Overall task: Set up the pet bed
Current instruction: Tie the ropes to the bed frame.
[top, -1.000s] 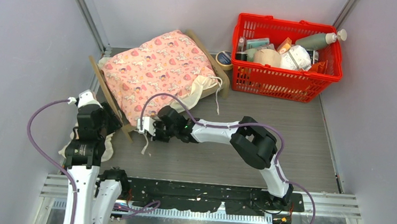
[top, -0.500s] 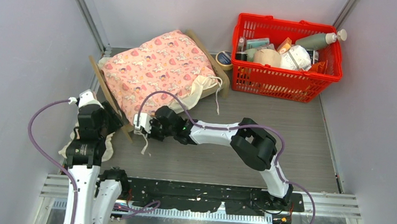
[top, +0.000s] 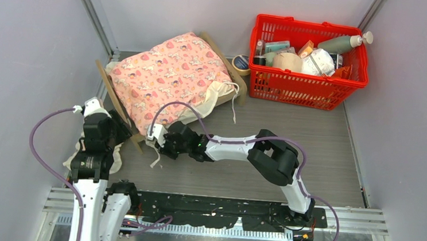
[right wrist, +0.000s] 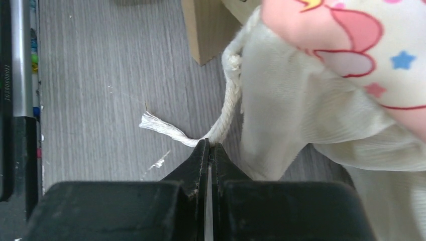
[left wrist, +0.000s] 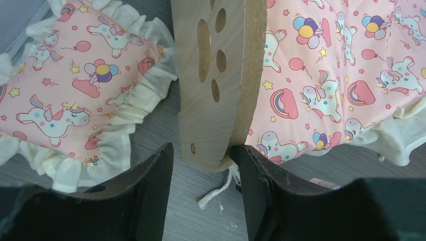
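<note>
The pet bed sits at the far left of the table, angled so that its headboard points toward the near-left corner. A pink unicorn-print blanket with a cream frill covers the whole top of the bed, hiding the mattress. A small pillow in the same print lies on the table just left of the headboard, outside the frame.

The left gripper straddles the near lower edge of the headboard, below the paw-print cutout. One finger stands just beside the board's face and the other touches its far edge. The jaws only bracket the board and do not clamp it.

The right gripper is low over the table at the near corner of the bed. Its jaws are pinched tight on a white cord with a frayed end. The cord runs up to the corner of the blanket, by its cream frill.

A red basket full of bottles and packets stands at the far right, well apart from both arms.
</note>
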You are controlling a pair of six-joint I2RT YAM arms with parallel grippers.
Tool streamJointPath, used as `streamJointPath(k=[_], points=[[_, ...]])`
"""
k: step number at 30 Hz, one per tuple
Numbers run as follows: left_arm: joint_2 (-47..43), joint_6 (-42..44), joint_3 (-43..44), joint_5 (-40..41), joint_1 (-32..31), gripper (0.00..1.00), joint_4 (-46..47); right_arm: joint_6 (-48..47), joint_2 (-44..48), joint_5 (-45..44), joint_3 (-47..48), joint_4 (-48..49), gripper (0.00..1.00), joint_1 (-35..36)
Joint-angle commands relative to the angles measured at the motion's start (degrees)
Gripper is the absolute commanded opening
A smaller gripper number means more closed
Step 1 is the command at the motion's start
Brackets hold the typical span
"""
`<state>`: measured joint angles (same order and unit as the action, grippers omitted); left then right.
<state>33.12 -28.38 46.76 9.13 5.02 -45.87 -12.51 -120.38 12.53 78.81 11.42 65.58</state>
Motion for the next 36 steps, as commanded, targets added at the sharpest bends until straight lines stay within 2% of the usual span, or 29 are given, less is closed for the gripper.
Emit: streamJointPath(k=[1, 6, 17, 33, 36], points=[[-0.30, -0.07, -0.18, 2.20, 0.75, 0.53, 0.54, 4.50, 1.96, -2.21, 2.37, -0.04, 0.05, 0.75], [-0.52, -0.28, -0.09, 2.09, 0.74, 0.53, 0.60, 6.70, 0.87, -3.10, 3.99, -1.38, 0.05, 0.91], [-0.51, -0.12, 0.86, 2.12, 0.72, 0.53, 0.23, 8.21, -3.73, -5.04, 12.14, -10.79, 0.05, 1.04], [-0.62, -0.07, 0.99, 4.36, 0.70, 0.54, 0.72, 6.61, -1.37, -4.10, 13.62, -3.17, 0.05, 0.96], [-0.95, 0.02, 0.61, 7.43, 0.79, 0.55, 0.96, 7.10, 0.97, -5.33, 11.08, 3.18, 0.05, 0.99]])
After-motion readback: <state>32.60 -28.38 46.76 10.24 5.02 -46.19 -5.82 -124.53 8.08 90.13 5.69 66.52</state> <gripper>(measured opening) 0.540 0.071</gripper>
